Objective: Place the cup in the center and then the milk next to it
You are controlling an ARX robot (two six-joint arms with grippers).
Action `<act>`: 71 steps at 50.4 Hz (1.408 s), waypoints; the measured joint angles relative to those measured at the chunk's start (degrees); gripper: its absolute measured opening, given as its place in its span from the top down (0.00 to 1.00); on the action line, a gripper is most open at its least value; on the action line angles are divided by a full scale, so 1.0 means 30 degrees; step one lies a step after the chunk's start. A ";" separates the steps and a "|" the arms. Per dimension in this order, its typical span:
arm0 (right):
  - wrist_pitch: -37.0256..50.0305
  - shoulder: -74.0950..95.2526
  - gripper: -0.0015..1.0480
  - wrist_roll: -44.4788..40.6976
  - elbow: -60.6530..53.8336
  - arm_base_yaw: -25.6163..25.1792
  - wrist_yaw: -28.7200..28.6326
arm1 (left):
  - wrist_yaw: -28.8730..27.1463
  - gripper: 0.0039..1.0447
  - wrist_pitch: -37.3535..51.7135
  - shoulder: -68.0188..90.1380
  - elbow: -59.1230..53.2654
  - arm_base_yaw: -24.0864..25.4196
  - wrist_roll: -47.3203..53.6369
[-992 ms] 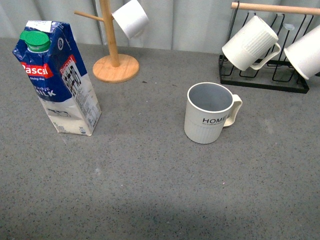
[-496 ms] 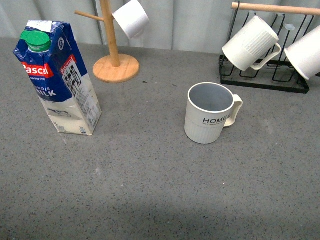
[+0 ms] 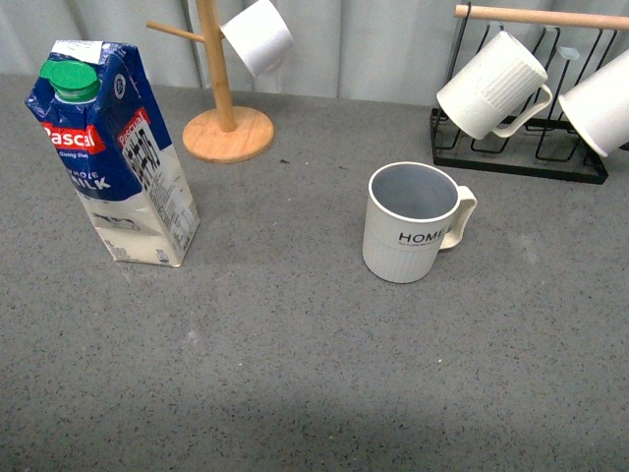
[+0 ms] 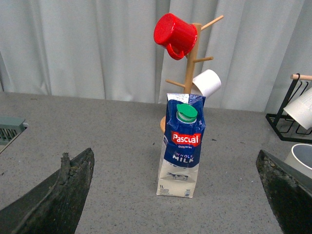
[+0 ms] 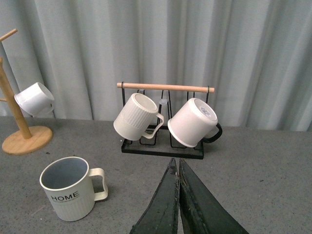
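The cup (image 3: pixel 414 223), off-white and ribbed with black "HOME" lettering, stands upright right of the table's middle, handle to the right; it also shows in the right wrist view (image 5: pixel 70 188). The milk (image 3: pixel 110 152), a blue-and-white Pascual carton with a green cap, stands at the left. In the left wrist view the milk (image 4: pixel 182 145) is straight ahead, between the wide-spread fingers (image 4: pixel 63 195) of my open left gripper (image 4: pixel 175 195), well short of it. My right gripper (image 5: pixel 178 165) is shut on nothing, with the cup off to one side. Neither arm shows in the front view.
A wooden mug tree (image 3: pixel 224 93) stands at the back, holding a small white cup (image 3: pixel 257 36) and a red cup (image 4: pixel 174 31). A black wire rack (image 3: pixel 519 147) at the back right carries two white mugs (image 3: pixel 491 86).
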 joint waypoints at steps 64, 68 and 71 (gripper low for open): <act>-0.3781 -0.3657 0.09 -0.0007 0.0015 0.0000 -0.0044 | 0.0000 0.06 0.0000 -0.0007 0.0000 0.0000 0.0000; -0.3781 -0.3657 0.09 -0.0007 0.0015 0.0000 -0.0044 | -0.0503 0.06 -0.0262 0.0153 0.0058 -0.0153 -0.0087; -0.3781 -0.3657 0.09 -0.0007 0.0015 0.0000 -0.0044 | -0.2382 0.06 -0.2069 0.1166 0.0692 -0.0670 -0.0590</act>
